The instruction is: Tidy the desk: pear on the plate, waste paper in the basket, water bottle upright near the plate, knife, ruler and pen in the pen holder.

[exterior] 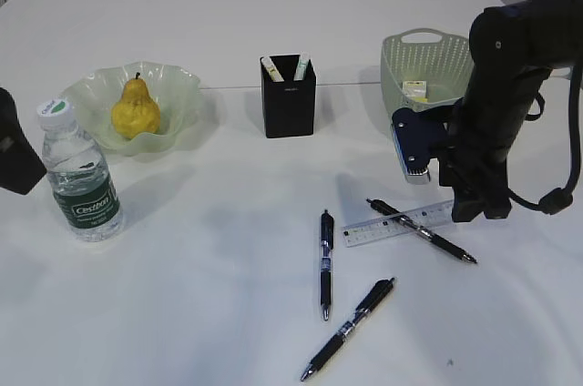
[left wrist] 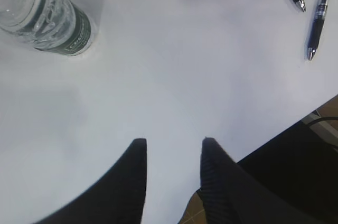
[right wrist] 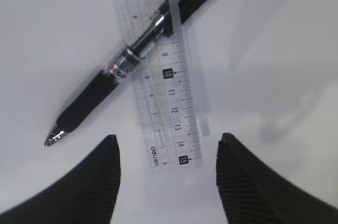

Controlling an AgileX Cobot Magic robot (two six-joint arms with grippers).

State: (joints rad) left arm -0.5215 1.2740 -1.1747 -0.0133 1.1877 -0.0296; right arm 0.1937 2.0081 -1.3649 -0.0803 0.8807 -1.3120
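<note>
The ruler (right wrist: 166,71) lies flat on the surface with a pen (right wrist: 140,49) crossed under it, its long axis running straight away from the right gripper (right wrist: 168,155), whose part-open, empty jaws straddle the ruler's near end. The left gripper (left wrist: 171,147), part-open and seemingly empty, sits far off by the water bottle (exterior: 80,177).

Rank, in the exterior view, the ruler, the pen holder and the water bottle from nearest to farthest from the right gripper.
1. Ruler: just below the right gripper, on top of a pen.
2. Pen holder: centre, farther back.
3. Water bottle: far left, upright.
</note>
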